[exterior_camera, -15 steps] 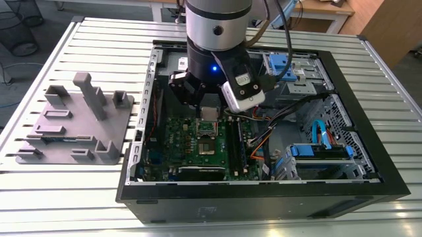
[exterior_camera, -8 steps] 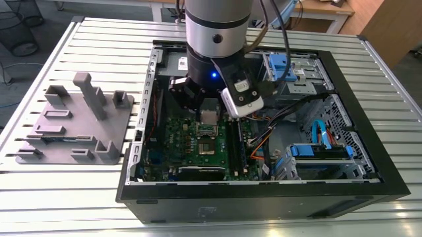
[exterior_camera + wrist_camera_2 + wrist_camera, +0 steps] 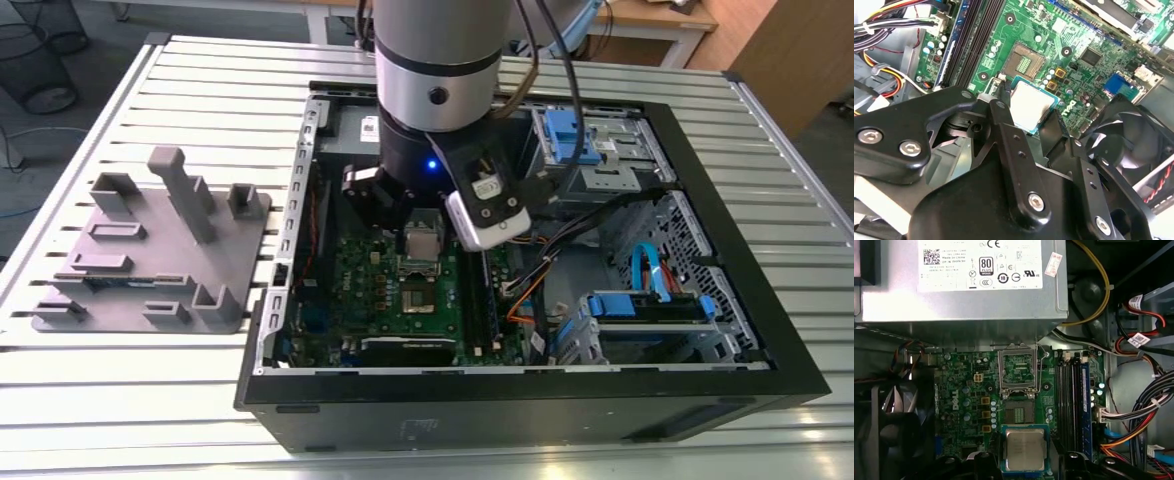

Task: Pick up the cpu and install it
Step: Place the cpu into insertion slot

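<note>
**CPU in the grip, just short of the socket**

Well to the exterior view's left of the socket (image 3: 416, 270) stands the gray fixture (image 3: 147, 255). The gripper (image 3: 1028, 108) is clamped on the cpu (image 3: 1025, 449), held above the motherboard (image 3: 966, 405) just beside the socket, which stands open. The carry to the socket is the step in hand. Seating, I judge, calls for squaring the cpu over the socket and lowering it level.

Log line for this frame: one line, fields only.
hand: shut on cpu | cpu: over motherboard, not yet in socket | socket: open, empty
</note>
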### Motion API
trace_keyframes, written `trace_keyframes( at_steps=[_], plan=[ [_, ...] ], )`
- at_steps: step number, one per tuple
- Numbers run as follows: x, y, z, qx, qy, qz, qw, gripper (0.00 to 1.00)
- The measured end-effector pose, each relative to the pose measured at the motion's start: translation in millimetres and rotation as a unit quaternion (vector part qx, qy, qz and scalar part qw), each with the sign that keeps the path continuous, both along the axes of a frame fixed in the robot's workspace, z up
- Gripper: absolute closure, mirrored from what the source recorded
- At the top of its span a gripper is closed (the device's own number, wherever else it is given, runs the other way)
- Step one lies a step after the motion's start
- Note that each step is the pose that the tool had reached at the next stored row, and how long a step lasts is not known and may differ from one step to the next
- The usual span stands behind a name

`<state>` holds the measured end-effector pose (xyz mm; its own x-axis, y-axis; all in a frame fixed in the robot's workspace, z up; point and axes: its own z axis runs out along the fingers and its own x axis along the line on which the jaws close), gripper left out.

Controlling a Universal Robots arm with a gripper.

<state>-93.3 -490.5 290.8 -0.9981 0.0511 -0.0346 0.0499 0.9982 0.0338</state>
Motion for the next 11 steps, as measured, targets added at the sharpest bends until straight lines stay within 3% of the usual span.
trace_keyframes(
  at_steps=[11],
  plan=[
    [0.1,-2.0,-11.8,0.0,0.0,0.0,1.0,0.53]
  ],
)
